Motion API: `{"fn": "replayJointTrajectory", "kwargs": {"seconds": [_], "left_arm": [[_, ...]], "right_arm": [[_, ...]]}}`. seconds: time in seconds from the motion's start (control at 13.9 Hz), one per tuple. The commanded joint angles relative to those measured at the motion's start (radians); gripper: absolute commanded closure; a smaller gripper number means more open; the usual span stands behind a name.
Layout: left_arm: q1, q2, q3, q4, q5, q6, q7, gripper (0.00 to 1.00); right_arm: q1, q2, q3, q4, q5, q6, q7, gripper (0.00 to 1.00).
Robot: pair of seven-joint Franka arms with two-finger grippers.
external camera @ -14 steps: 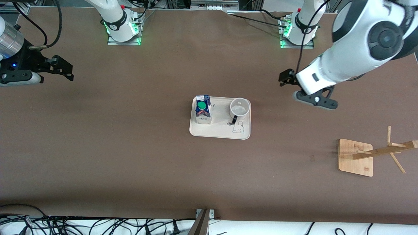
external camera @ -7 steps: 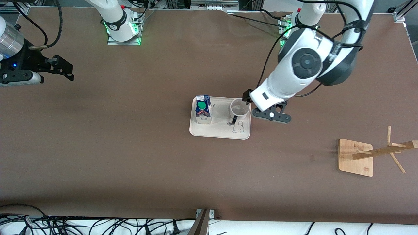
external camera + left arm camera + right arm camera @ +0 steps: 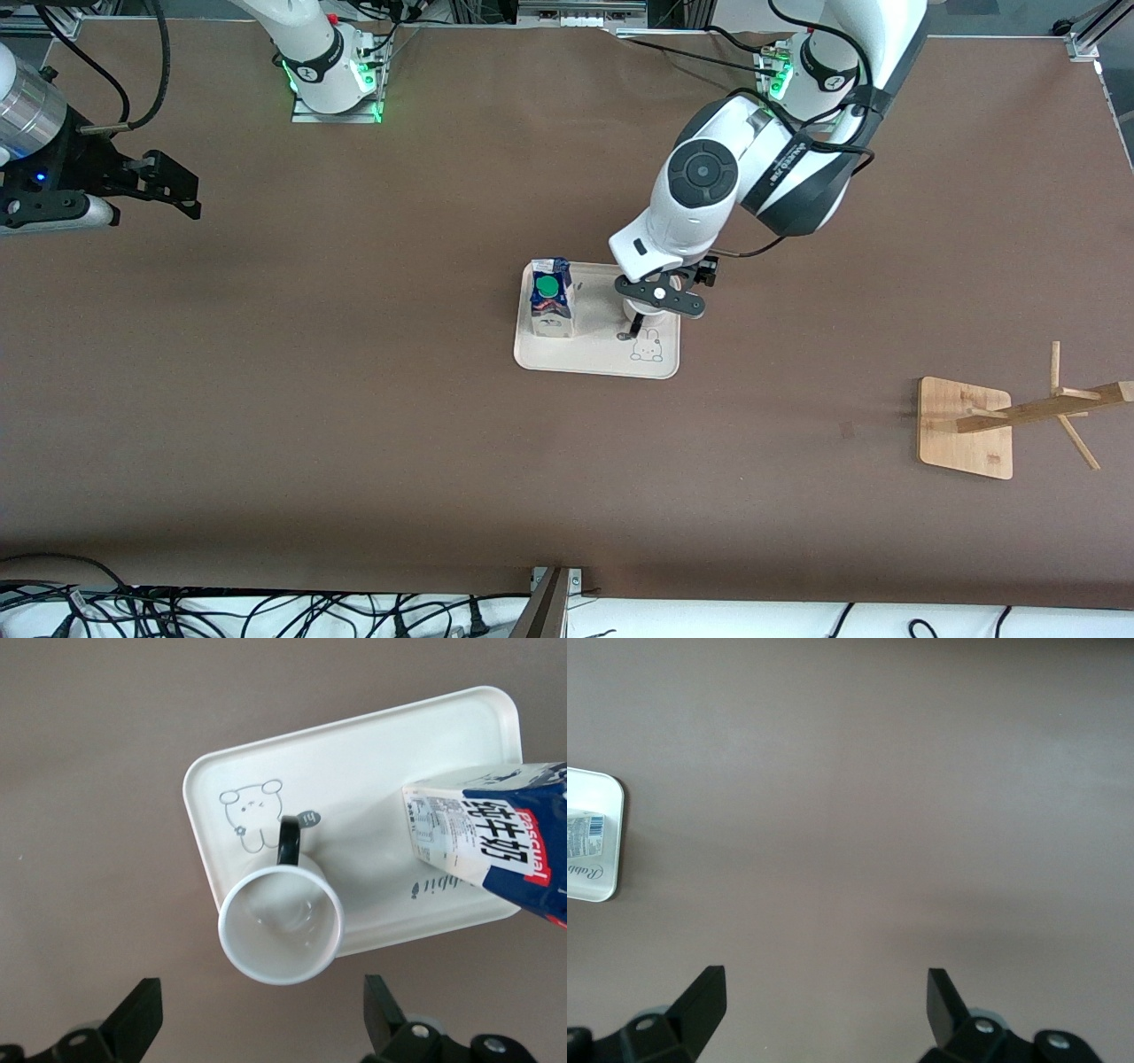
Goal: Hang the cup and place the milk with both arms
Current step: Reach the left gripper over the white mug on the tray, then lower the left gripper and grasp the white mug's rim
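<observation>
In the front view you are seeing the tray (image 3: 585,359) sitting mid-table; the milk (image 3: 551,309) is standing upright on it toward the right arm's end, and the cup (image 3: 640,311) is standing on it toward the left arm's end, its black handle pointing toward the front camera, just beside the printed rabbit (image 3: 648,346); the left gripper (image 3: 663,297) is hanging directly over the cup and hiding most of it; the right gripper (image 3: 182,190) is waiting over bare table at the right arm's end, well apart from the tray; the wooden rack (image 3: 966,428) is standing at the left arm's end, nearer the camera than the tray.

In the left wrist view you are looking down into the cup (image 3: 281,931), upright and empty, with the left gripper's fingers (image 3: 137,1017) spread wide apart, touching nothing; the milk (image 3: 496,842) is standing beside the cup on the tray (image 3: 354,744), not touching it.

In the right wrist view the right gripper's fingers (image 3: 700,1001) are standing wide apart over bare table; only one end of the tray (image 3: 598,890), with part of the milk on it, is showing at the edge.
</observation>
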Motion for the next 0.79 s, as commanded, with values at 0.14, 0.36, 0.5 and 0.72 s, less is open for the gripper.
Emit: {"fn": "replayJointTrajectory", "kwargs": {"seconds": [0.14, 0.36, 0.5, 0.72], "left_arm": [[-0.019, -0.046, 0.000, -0.301, 0.030, 0.421, -0.157, 0.00], [-0.051, -0.010, 0.001, -0.307, 0.033, 0.471, -0.169, 0.00], [-0.053, 0.014, 0.001, -0.296, 0.073, 0.475, -0.169, 0.00], [-0.053, 0.049, 0.003, -0.291, 0.096, 0.561, -0.169, 0.00]], "right_arm": [[-0.004, 0.001, 0.000, 0.005, -0.004, -0.012, 0.000, 0.00], [-0.004, 0.001, 0.000, 0.005, -0.004, -0.012, 0.000, 0.00], [-0.004, 0.001, 0.000, 0.005, -0.004, -0.012, 0.000, 0.00], [-0.004, 0.001, 0.000, 0.005, -0.004, -0.012, 0.000, 0.00]]}}
